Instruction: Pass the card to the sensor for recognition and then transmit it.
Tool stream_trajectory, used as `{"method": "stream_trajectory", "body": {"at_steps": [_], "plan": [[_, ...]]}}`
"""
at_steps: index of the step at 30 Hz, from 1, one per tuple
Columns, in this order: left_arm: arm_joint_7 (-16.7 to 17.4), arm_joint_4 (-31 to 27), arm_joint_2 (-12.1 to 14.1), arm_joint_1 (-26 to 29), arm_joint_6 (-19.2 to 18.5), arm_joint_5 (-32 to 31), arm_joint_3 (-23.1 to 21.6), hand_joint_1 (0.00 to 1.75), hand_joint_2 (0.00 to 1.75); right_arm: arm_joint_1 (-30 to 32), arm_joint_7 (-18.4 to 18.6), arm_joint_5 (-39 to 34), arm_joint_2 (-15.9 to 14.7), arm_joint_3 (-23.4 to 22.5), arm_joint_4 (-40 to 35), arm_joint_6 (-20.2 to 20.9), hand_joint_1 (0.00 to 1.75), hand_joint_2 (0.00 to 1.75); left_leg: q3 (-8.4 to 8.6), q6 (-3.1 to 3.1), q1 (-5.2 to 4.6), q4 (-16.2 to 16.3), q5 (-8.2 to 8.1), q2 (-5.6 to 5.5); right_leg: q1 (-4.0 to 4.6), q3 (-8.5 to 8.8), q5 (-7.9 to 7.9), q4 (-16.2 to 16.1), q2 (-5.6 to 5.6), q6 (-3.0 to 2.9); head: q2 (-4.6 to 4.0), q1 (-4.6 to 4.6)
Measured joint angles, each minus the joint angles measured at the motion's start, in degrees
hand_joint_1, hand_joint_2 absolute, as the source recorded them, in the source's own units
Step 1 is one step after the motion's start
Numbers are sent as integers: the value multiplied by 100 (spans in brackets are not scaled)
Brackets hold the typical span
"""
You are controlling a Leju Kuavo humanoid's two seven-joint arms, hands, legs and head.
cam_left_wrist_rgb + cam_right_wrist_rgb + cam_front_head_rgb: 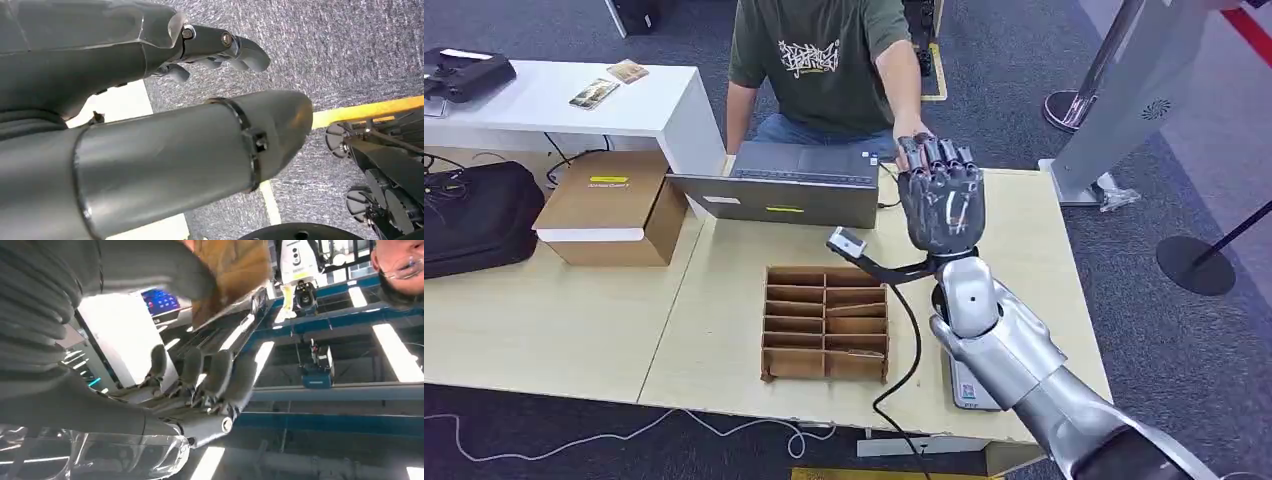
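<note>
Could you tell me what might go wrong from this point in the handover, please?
The card lies by the thumb of the right robot hand while its fingers stand apart, so it may slip before the person's hand takes it. That hand is very close; a sudden move could knock it. The black cable beside the forearm might snag on lowering.

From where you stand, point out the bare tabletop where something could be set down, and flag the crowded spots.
Bare wood lies left of the cardboard divider tray, below the cardboard box, and in a strip on the table right of the raised right hand. It is crowded between the laptop, the person's hand, the scanner and its cable.
</note>
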Motion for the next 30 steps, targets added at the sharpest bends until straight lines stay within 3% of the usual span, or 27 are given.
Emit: {"method": "stream_trajectory", "body": {"at_steps": [30], "plan": [[0,0,2,-1,-2,-46,-11,0,0,7,61,0,-55,15,9,2,0,175,0,0,0,0,0,0,0,-2,0,0,1,0,0,0]]}}
